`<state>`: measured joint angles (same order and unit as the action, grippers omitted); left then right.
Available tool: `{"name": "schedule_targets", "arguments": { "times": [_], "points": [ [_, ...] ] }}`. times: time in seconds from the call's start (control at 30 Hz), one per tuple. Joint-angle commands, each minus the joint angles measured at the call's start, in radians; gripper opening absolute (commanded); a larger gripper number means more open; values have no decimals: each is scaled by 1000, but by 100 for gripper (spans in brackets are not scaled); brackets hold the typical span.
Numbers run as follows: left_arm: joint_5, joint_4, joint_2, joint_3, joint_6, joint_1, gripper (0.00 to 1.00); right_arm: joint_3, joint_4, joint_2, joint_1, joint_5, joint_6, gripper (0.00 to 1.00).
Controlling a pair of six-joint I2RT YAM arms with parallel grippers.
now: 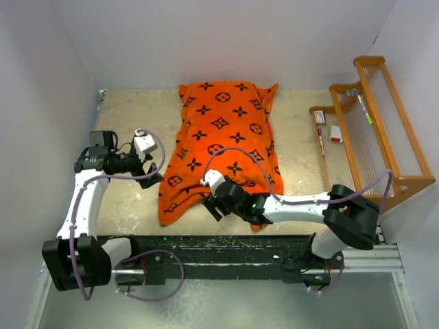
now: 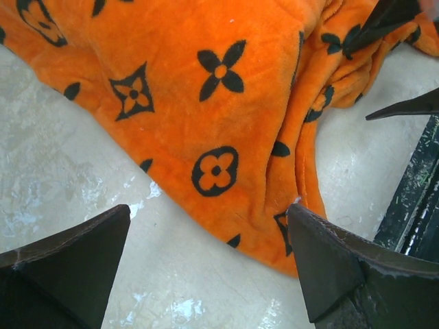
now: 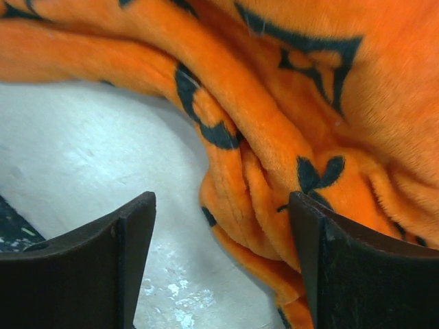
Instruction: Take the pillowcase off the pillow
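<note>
Lying lengthwise from upper to lower centre of the top view, the pillowcase is straddled at its lower hem by the spread right gripper, while the left gripper is held, likewise spread, just beside its left edge.

The top camera looks down on the table; both wrist cameras closely face the near edge of the pillowcase.
</note>
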<state>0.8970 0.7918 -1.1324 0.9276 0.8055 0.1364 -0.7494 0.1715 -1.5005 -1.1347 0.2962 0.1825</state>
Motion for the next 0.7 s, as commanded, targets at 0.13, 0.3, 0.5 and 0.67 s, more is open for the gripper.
{"name": "schedule_targets", "arguments": {
  "times": [0.13, 0.3, 0.5, 0.67],
  "points": [
    [46, -51, 27, 12, 40, 3, 100, 69, 39, -11, 28, -10, 105, 66],
    [81, 41, 62, 17, 164, -9, 99, 113, -20, 148, 84, -5, 248, 7],
    [38, 75, 142, 2, 198, -118, 99, 66, -64, 444, 126, -19, 246, 0],
    [-40, 57, 199, -8, 131, -283, 99, -188, -239, 392, 129, -9, 165, 0]
  ]
}}
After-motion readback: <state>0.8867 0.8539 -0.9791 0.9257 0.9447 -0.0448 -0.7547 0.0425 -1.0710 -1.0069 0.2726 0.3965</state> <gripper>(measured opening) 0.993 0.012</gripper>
